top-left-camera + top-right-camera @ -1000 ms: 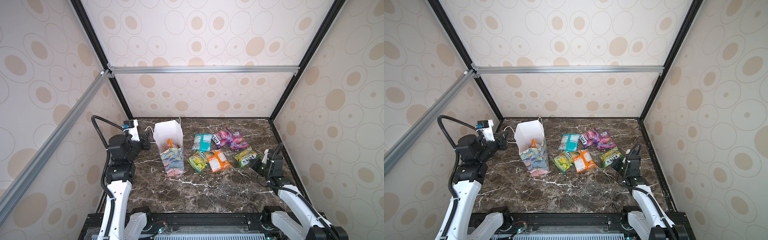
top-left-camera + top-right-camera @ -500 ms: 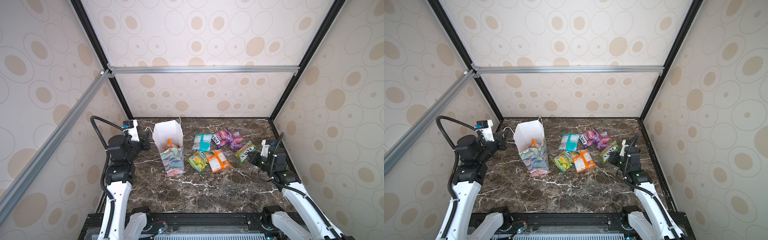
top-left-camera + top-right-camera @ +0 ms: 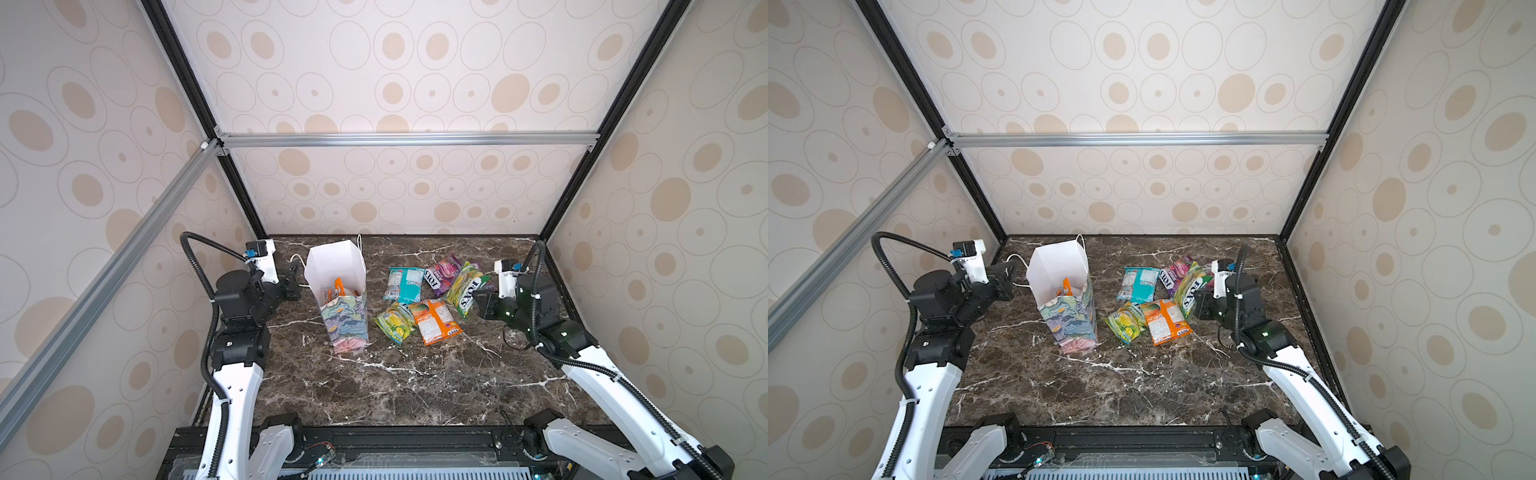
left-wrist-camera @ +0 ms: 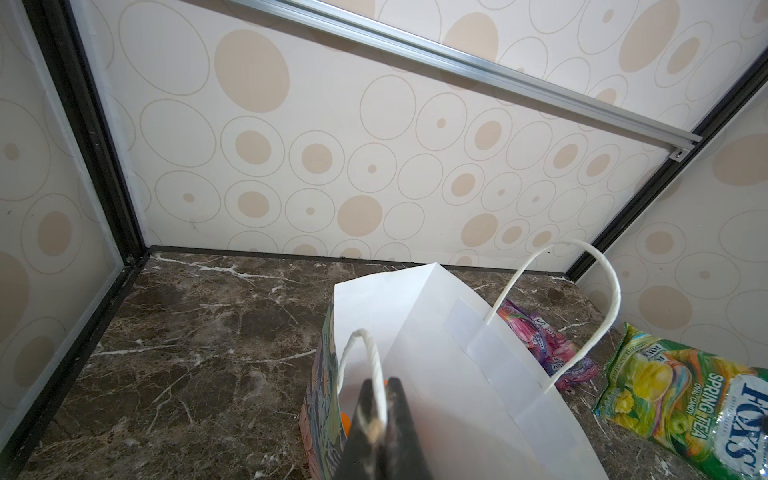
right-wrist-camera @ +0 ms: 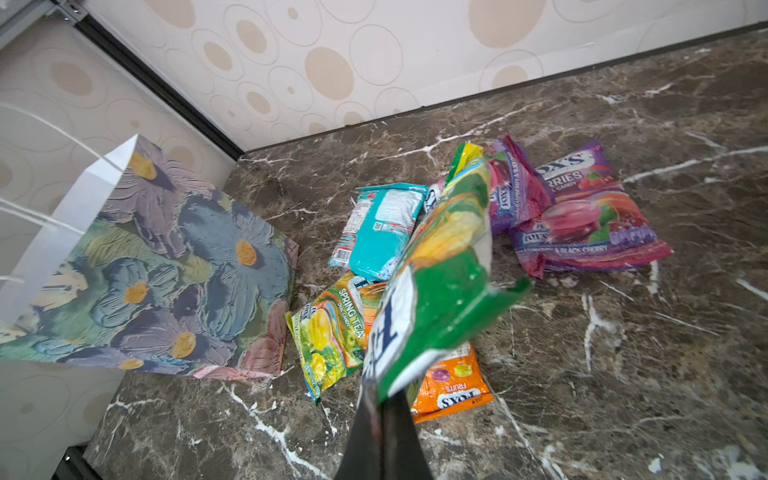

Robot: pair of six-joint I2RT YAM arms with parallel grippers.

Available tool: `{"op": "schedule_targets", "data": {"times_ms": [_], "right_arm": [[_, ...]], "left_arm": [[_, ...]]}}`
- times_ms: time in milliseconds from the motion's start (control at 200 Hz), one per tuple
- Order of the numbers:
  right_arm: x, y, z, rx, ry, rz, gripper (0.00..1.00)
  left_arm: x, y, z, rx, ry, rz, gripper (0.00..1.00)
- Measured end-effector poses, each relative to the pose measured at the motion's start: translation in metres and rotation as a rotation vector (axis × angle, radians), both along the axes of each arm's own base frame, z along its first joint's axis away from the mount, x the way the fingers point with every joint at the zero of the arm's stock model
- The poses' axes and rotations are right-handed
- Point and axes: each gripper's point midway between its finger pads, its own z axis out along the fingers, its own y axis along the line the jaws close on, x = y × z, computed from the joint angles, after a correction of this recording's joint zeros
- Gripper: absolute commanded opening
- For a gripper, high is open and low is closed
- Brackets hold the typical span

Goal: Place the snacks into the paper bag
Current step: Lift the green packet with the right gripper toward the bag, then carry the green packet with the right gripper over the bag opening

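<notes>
Cream wall panels (image 3: 415, 54) printed with beige ovals enclose a dark brown marble tabletop (image 3: 415, 382) veined in white, framed by black corner posts (image 3: 603, 120) and silver aluminium rails (image 3: 407, 139), in soft, even light.

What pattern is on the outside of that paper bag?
The paper bag shows painted blue, purple and pink flowers with yellow centres; clearest in the right wrist view.

The bag (image 3: 345, 320) is showing painted blue, purple and green flowers with yellow centres outside and plain white inside; its cord handle (image 4: 377, 374) is white. A teal packet (image 3: 405, 284), purple packets (image 5: 582, 216), an orange packet (image 3: 436, 322) and a yellow-green packet (image 5: 328, 336) are gleaming on the table (image 3: 395, 382), dark brown marble veined white; a green packet is in the right gripper. The walls (image 3: 415, 62) are showing cream with beige ovals.
</notes>
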Motion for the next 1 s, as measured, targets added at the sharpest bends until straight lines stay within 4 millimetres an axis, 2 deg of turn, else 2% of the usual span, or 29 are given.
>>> {"op": "schedule_targets", "data": {"times_ms": [415,735,995], "right_arm": [[-0.006,0.055,0.054,-0.077,-0.097,0.205,0.00],[-0.013,0.085,0.100,-0.085,-0.174,0.311,0.00],[-0.029,0.107,0.143,-0.064,-0.248,0.404,0.00]], "left_arm": [[0.000,0.000,0.000,0.000,0.000,0.000,0.00],[0.000,0.000,0.000,0.000,0.000,0.001,0.00],[0.000,0.001,0.000,0.001,0.000,0.003,0.00]]}}
